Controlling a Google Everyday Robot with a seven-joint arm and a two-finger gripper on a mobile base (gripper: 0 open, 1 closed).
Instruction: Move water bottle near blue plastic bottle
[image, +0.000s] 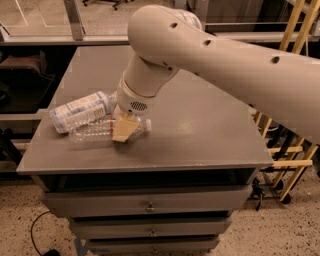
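The water bottle (95, 132), clear and ribbed with a white cap, lies on its side near the front left of the grey cabinet top (200, 125). The blue plastic bottle (80, 111), with a pale blue-and-white label, lies on its side right behind it, touching or nearly touching. My gripper (124, 131) comes down from the big white arm (210, 55) onto the water bottle near its cap end. Its tan fingers (122, 129) are opening around the bottle's body.
The cabinet has drawers (150, 205) below its front edge. A wooden rack (292, 150) stands to the right. A dark shelf (20, 95) stands to the left, and a cable (37, 240) lies on the speckled floor.
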